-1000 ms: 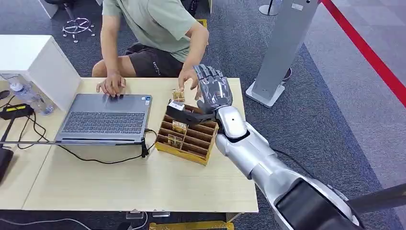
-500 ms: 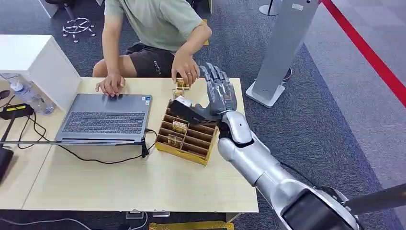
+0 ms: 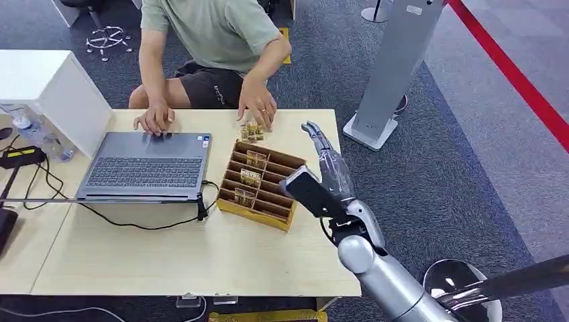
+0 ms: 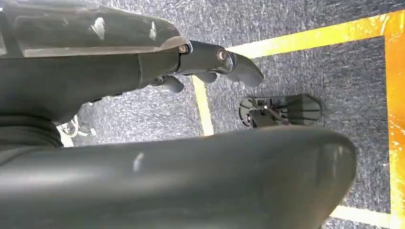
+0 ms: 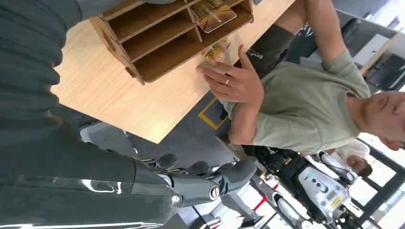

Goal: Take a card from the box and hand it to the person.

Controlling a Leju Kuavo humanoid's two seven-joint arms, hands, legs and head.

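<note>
The right hand (image 3: 327, 173) hangs above the pale wooden table (image 3: 188, 255), fingers spread, holding nothing, at three o'clock from the wooden box (image 3: 258, 182). The card (image 3: 252, 130) lies under the person's hand (image 3: 257, 109), at twelve o'clock from the box. The left hand (image 4: 210, 59) hangs over grey carpet (image 3: 463, 147); it is open and holds nothing.

My right arm (image 3: 386, 282) is clad in smooth silver shells, with a black jointed section and a thin black cable at the wrist. My right hand (image 3: 327, 171) has translucent grey segmented fingers and a blocky black wrist camera. In the wrist views my fingers (image 5: 205, 183) look glossy dark grey, pinned with small round silver screws.
</note>
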